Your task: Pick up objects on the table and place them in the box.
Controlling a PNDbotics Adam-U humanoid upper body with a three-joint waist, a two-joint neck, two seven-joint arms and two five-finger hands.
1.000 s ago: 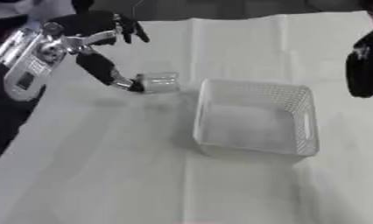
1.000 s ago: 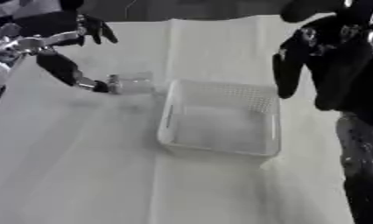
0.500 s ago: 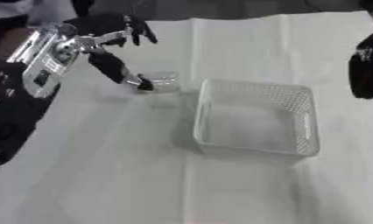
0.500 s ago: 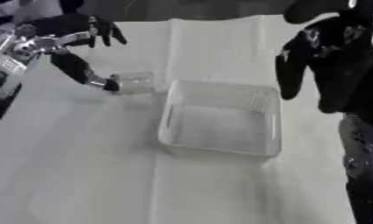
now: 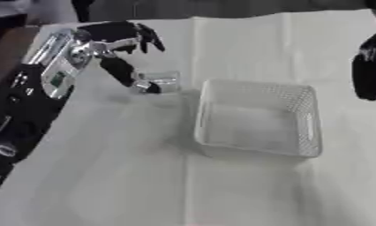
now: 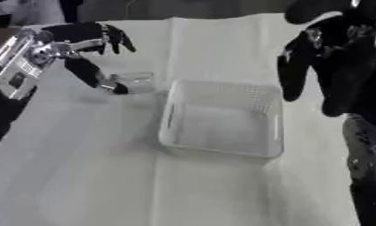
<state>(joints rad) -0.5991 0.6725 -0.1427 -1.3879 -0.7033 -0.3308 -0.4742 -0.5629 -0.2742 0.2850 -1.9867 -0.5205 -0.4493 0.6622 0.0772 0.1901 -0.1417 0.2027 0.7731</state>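
Note:
A small clear object (image 5: 163,81), maybe a cup on its side, lies on the white cloth just left of the white mesh box (image 5: 257,117). My left hand (image 5: 118,37) hovers over it from the upper left. Its fingers are spread and raised, and its thumb (image 5: 129,75) reaches down so that the tip touches the object's left end. Nothing is pinched. My right hand (image 6: 330,53) hangs open at the right, above and beside the box, with its fingers pointing sideways and up. The box looks empty.
A white cloth (image 5: 129,176) covers the table, with a fold line running down the middle. The table's left edge and a dark floor show at the far left. Dark shapes stand beyond the far edge.
My left arm has shifted a little to the right, bringing the thumb tip up against the clear object. The object, the box and my right hand have stayed in place.

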